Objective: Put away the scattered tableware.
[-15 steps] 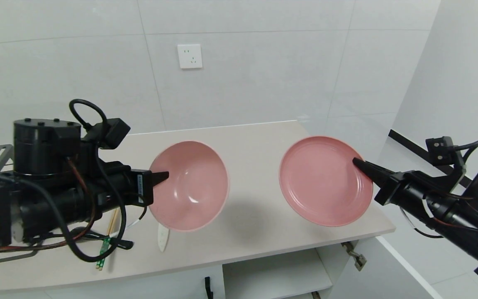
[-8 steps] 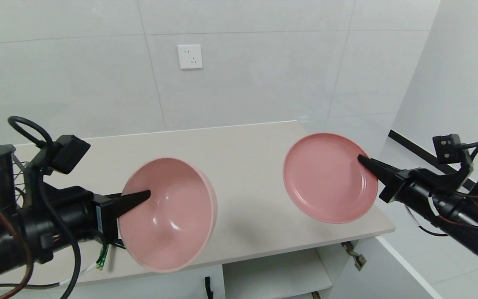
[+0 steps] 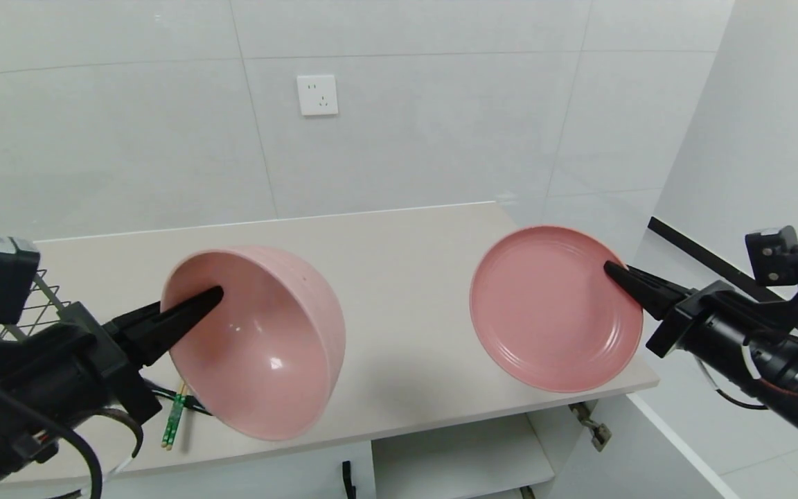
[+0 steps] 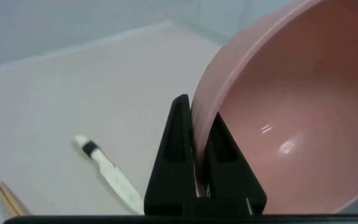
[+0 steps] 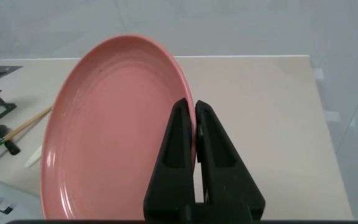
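A pink bowl (image 3: 267,346) hangs tilted above the counter's front left, its rim pinched by my left gripper (image 3: 205,299). In the left wrist view the bowl's rim (image 4: 241,56) sits between the shut fingers of that gripper (image 4: 199,134). A pink plate (image 3: 544,312) is held on edge over the counter's right end, my right gripper (image 3: 614,272) shut on its rim. The right wrist view shows the plate (image 5: 114,124) clamped in the gripper (image 5: 195,118). Chopsticks (image 3: 174,419) and a white knife (image 4: 107,174) lie on the counter below the bowl.
The beige counter (image 3: 406,277) runs to a tiled wall with a socket (image 3: 316,94). A wire rack (image 3: 42,298) stands at the far left. Below the counter's front an open cabinet shelf (image 3: 461,457) shows, with a door (image 3: 641,450) swung out at right.
My left arm has drawn the bowl left and toward me, turning its opening more to the left. The right gripper and plate shifted slightly right and lower.
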